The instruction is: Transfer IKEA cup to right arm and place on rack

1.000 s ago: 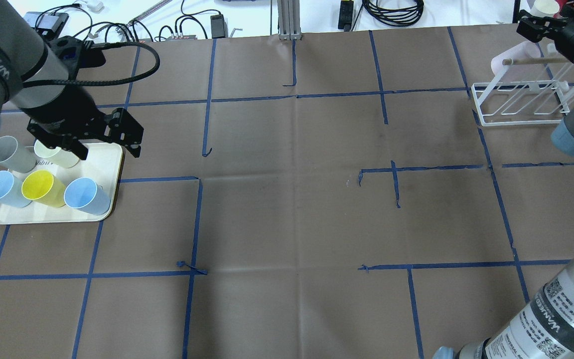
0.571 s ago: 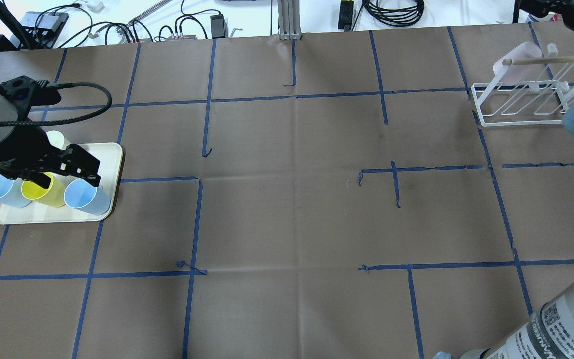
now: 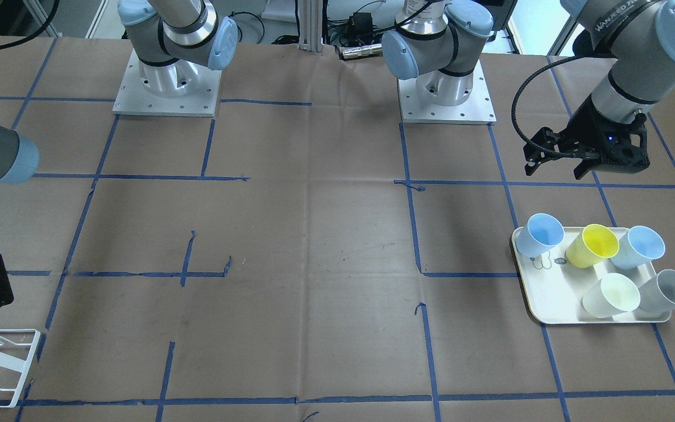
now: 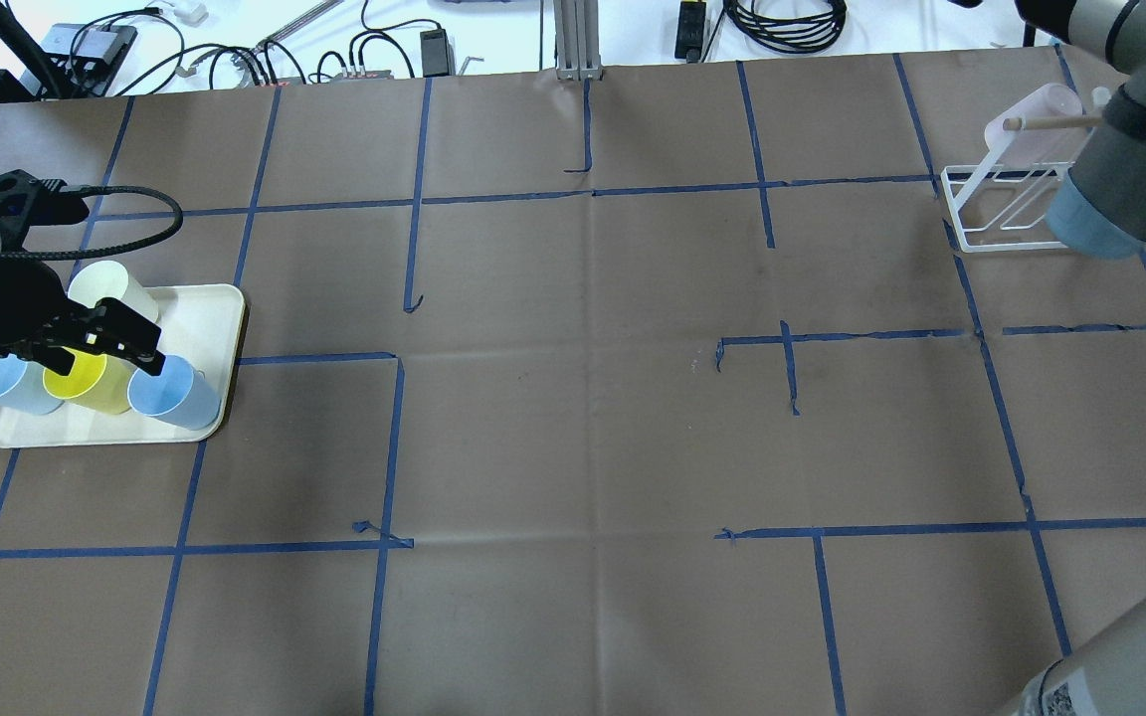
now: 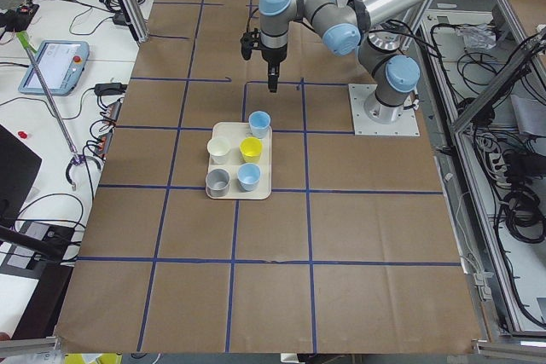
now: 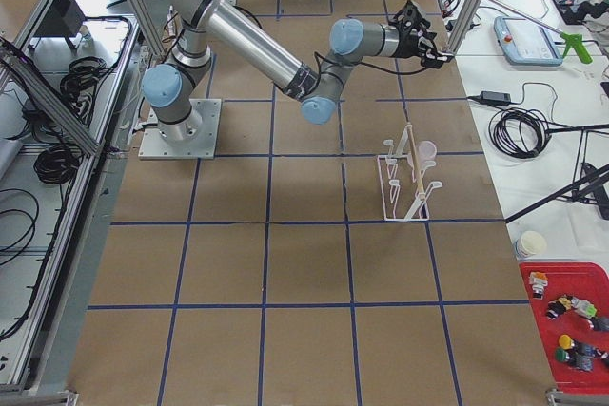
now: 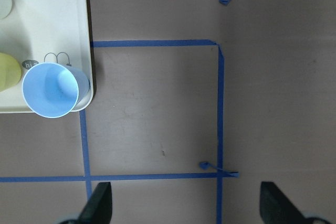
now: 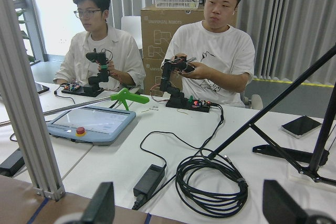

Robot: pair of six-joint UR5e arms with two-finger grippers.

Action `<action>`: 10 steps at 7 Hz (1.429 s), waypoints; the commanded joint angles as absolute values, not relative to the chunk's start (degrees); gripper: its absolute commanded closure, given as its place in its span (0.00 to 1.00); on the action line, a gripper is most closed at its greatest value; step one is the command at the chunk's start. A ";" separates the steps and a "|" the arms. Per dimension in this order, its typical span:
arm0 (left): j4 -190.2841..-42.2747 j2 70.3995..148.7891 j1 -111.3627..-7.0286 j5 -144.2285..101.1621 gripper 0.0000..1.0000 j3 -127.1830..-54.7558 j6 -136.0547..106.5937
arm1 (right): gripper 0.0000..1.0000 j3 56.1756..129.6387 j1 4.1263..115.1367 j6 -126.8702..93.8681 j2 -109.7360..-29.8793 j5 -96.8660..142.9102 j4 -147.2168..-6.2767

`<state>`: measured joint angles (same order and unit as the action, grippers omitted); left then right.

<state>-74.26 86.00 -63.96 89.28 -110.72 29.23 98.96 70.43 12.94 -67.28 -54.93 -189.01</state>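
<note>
Even, diffuse overhead light fell on the brown worktop (image 4: 573,418), bright and without glare. Shadows beside the tray (image 4: 215,318) were faint and soft. The fingertips (image 7: 100,203) of the left hand (image 7: 189,203) were out of focus. The window (image 8: 52,14) was blown out white.

White lettering "WANJEED", with further letters cut off, runs along the dark sleeve of the left arm (image 3: 630,23) at the upper right of the front-facing view. In the overhead view "WANJEE" shows on the right arm (image 4: 1145,149), upper right. A cardboard box (image 8: 168,30), upper centre of the right wrist view, bears "UNIVERSAL ROBOTS". The tray (image 7: 47,24) carries a small "hi" at the left of the left wrist view
</note>
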 commanded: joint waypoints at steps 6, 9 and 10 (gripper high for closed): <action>-53.62 98.17 -63.98 89.30 0.01 -119.00 29.09 | 0.00 98.61 79.01 -8.28 -68.91 -48.65 -184.48; -53.44 100.46 -63.98 89.21 0.01 -118.92 29.00 | 0.00 100.01 79.19 -32.15 -68.29 -40.96 -192.98; -53.52 100.37 -63.98 89.30 0.02 -119.00 28.92 | 0.00 101.32 79.45 -40.61 -68.38 -40.35 -199.36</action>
